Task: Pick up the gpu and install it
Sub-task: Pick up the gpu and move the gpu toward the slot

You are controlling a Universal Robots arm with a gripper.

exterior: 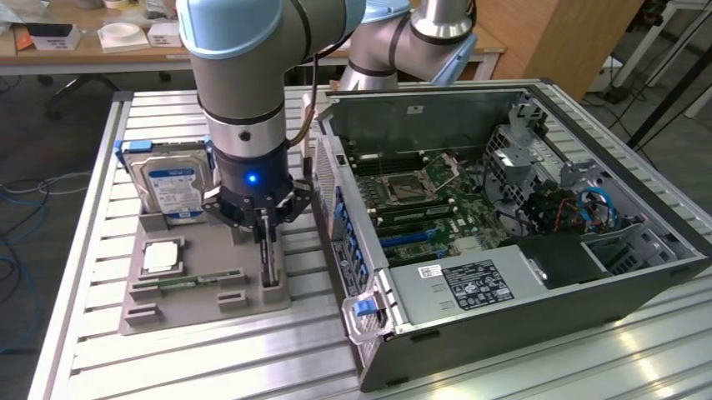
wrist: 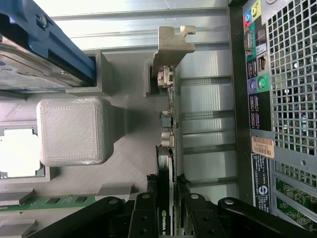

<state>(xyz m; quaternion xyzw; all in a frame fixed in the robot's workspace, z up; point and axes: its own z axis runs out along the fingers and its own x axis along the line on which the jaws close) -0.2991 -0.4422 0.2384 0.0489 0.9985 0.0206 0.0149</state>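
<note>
The gpu (exterior: 265,262) (wrist: 168,129) is standing on its long edge in a slot of the grey holder (exterior: 200,312) (wrist: 133,148), at the side of the holder nearest the computer case (exterior: 668,267). Its pale metal bracket (wrist: 171,47) is sitting at the end away from my tool. My tool (exterior: 263,225) (wrist: 168,181) is reaching straight down over the card and is clamping it, with my fingers (wrist: 148,208) pressing on its two flat faces. The card's lower edge is resting in the slot.

In the same holder, the hard drive (exterior: 172,187) (wrist: 29,59) with the blue label is standing upright at the far end, the square silver processor (exterior: 162,257) is lying flat in its pocket, and the green memory stick (exterior: 183,282) (wrist: 49,201) is lying just beside it.

The case is lying on its side just beside the holder, with the motherboard (exterior: 428,200) facing up. Both are resting on the slatted metal bench (exterior: 167,367).
</note>
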